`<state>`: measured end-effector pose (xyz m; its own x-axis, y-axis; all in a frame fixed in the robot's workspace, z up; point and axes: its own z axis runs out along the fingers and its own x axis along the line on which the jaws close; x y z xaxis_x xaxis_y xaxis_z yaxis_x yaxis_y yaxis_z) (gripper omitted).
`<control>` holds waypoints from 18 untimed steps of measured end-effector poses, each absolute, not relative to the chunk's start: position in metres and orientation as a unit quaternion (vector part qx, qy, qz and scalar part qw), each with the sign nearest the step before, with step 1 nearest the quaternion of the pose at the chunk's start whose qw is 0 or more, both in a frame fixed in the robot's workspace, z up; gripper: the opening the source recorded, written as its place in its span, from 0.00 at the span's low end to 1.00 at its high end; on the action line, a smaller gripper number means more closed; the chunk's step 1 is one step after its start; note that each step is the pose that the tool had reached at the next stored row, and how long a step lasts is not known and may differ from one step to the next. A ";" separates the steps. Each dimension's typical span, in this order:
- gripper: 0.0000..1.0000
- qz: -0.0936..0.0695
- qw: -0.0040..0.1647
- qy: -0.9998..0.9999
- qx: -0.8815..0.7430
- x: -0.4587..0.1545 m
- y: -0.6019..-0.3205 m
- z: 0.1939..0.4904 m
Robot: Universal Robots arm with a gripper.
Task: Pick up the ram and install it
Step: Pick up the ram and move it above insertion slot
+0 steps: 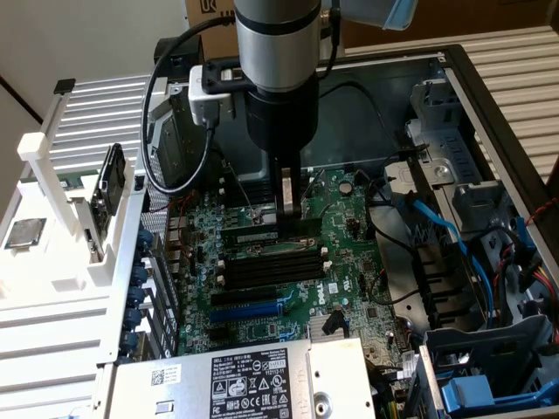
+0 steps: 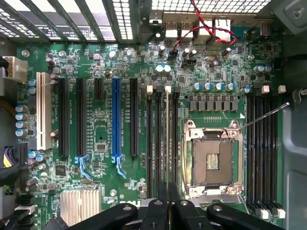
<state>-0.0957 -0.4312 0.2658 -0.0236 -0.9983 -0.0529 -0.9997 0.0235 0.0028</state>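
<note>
I have the ram [image 2: 167, 143] clenched in my pincer [image 2: 167, 199]. The wrist view shows it edge-on along the memory slots [image 2: 157, 143]; the exterior view shows its labelled side, mid-motherboard [image 1: 349, 253].

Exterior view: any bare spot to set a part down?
Bare: slatted tabletop past the white rack, and beyond the case's far corner. Crowded: cables beside the drive bays; gripper holds the ram at the memory slots.

Silver-black arm [image 1: 278, 61], black cable [image 1: 147, 122]
</note>
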 end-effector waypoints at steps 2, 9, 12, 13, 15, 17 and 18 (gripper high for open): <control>0.12 0.017 0.016 0.714 -0.700 -0.096 -0.431 0.265; 0.12 0.017 0.015 0.707 -0.707 -0.096 -0.431 0.264; 0.12 0.017 0.015 0.705 -0.709 -0.095 -0.432 0.263; 0.12 0.017 0.015 0.705 -0.709 -0.095 -0.433 0.263; 0.12 0.017 0.015 0.705 -0.709 -0.095 -0.434 0.261; 0.12 0.017 0.015 0.705 -0.709 -0.095 -0.434 0.260; 0.12 0.017 0.015 0.705 -0.709 -0.095 -0.434 0.259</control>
<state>-0.0948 -0.4338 0.2588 0.0048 -0.9990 -0.0455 -1.0000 -0.0049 0.0028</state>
